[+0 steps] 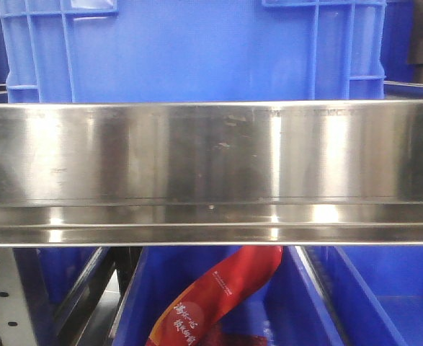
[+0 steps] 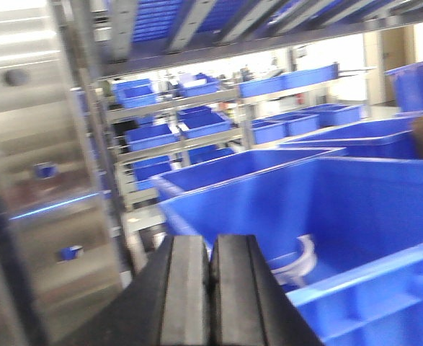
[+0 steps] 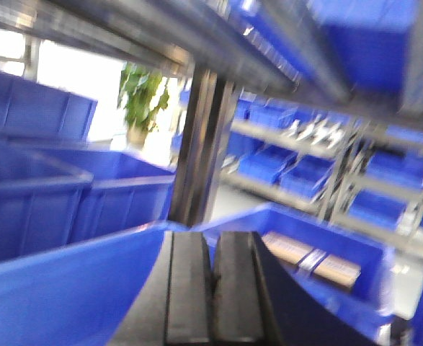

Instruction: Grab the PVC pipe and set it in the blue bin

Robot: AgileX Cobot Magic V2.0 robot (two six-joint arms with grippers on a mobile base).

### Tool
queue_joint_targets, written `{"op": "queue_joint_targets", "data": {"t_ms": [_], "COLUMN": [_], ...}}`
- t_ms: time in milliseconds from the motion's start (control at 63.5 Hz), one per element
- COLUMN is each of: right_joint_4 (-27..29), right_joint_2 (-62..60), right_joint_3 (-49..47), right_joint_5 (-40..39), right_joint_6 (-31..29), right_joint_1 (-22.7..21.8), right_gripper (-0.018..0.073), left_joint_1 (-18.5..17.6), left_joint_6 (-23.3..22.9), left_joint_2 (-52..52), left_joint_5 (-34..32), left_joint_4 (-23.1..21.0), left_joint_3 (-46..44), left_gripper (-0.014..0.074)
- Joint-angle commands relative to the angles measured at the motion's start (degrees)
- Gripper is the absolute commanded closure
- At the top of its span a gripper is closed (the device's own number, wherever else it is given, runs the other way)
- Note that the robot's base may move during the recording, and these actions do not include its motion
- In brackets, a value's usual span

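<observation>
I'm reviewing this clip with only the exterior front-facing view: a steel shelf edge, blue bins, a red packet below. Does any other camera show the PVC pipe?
Observer: Yes. In the left wrist view the PVC pipe, a white curved piece, lies inside a blue bin just beyond the gripper.
Operator: Is the left gripper holding it?
Observer: No. The left gripper has its jaws shut against each other, with nothing between them.
Operator: And the right one?
Observer: In its own wrist view, the right gripper has its jaws shut too, and they are empty.
</observation>
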Motion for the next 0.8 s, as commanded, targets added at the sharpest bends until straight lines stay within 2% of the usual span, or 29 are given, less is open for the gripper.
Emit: {"op": "queue_joint_targets", "data": {"t_ms": [0,173,331,425,787], "right_joint_4": [-0.47,-0.47,-0.47,-0.47,0.03], "right_joint_2": [-3.81,-11.62,-18.63,-22.46,-26.80], "right_joint_3": [2.64,8.79,12.86,14.53,17.71], "right_joint_5": [-1.35,-2.95,-2.18,-2.18,-1.79], "right_joint_6": [-0.13,-0.13,-0.13,-0.13,1.83], "right_joint_1": [-1.82,-6.12,-10.00,-11.83,-13.15], "right_gripper": [0.0718,0.0718,0.0718,0.0718,0.0718], "left_joint_1": [1.71,4.42,6.30,6.75,6.75], "left_joint_6": [0.14,0.14,0.14,0.14,0.14], "left_joint_2": [-0.50,-0.61,-0.84,-1.35,-4.72], "left_joint_5": [0.31,5.98,6.23,8.29,16.15], "left_joint_4": [-0.04,1.04,1.50,3.63,4.05], "left_joint_3": [-0.05,-0.05,-0.05,-0.05,-0.27], "left_gripper": [0.0707,0.0707,0.0707,0.0707,0.0707]}}
